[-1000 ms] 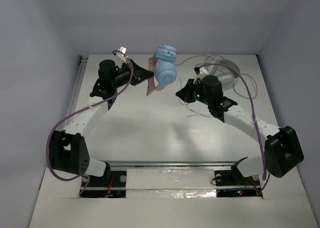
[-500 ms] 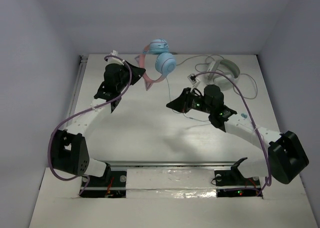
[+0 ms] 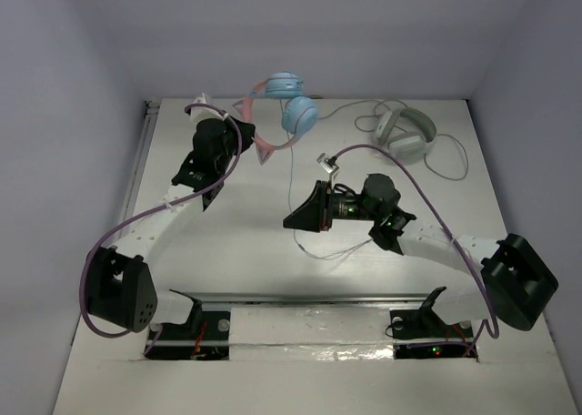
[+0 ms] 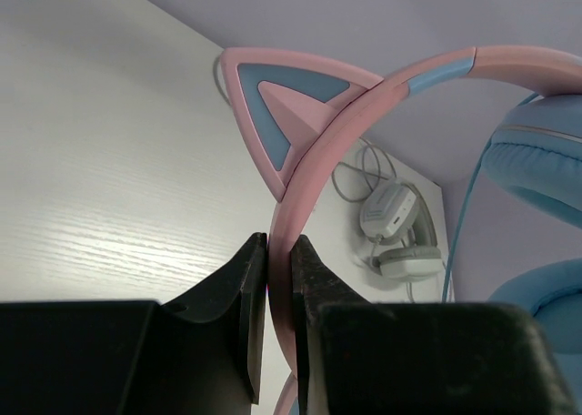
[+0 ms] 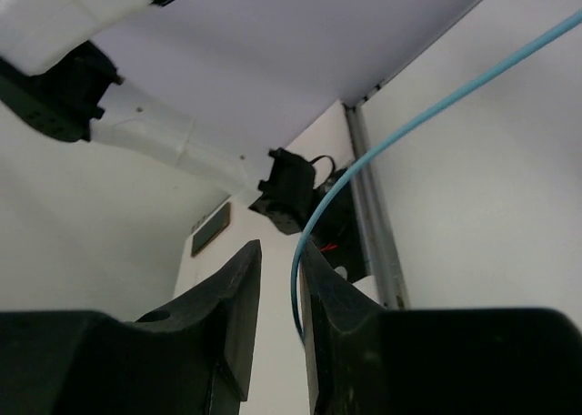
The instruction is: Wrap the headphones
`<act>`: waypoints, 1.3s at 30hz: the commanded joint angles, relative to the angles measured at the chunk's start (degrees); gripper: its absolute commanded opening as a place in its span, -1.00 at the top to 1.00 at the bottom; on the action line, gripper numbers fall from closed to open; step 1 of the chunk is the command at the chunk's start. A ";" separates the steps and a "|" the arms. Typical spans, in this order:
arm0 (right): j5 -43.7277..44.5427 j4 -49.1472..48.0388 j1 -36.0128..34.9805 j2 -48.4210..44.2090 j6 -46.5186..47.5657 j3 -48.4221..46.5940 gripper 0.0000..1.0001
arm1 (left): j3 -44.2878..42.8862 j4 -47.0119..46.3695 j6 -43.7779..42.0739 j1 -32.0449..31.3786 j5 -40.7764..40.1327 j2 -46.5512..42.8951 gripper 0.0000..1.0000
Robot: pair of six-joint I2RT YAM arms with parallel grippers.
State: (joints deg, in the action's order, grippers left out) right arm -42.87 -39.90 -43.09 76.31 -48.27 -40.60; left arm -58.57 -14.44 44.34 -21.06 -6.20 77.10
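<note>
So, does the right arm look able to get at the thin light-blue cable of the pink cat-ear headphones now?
Probably yes. The thin light-blue cable passes between the slightly parted fingers of the right gripper, nothing blocking it, while the left gripper holds the headphones up by their pink headband.

White-grey headset (image 3: 405,133) lies flat on the counter (image 3: 245,251), far right area, well apart from the near edge. Its pale cord (image 3: 464,160) loops loose around it, left & right. Counter is white w/ faint wood grain. Plain lavender-grey walls (image 3: 300,33) on 3 sides. Shiny silver tape strip (image 3: 309,328) runs along the near edge; thin metal rail (image 3: 138,169) down the left edge.
</note>
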 commanded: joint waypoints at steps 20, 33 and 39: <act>3.22 26.48 -3.58 -13.29 12.09 -9.74 1.00 | -5.68 9.23 -17.60 -8.38 -19.55 -5.65 1.00; 28.27 67.74 -3.58 -8.47 32.27 -30.06 1.00 | -11.57 29.98 -30.18 -19.28 -17.81 1.21 1.00; 33.99 71.97 -3.58 -6.97 34.99 -33.40 1.00 | -8.68 35.88 -33.44 -19.28 -16.30 -0.81 1.00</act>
State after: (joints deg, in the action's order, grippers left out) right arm -13.91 27.92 -46.22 69.78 -17.04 -70.26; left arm -66.24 21.19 12.43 -40.29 -23.49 79.75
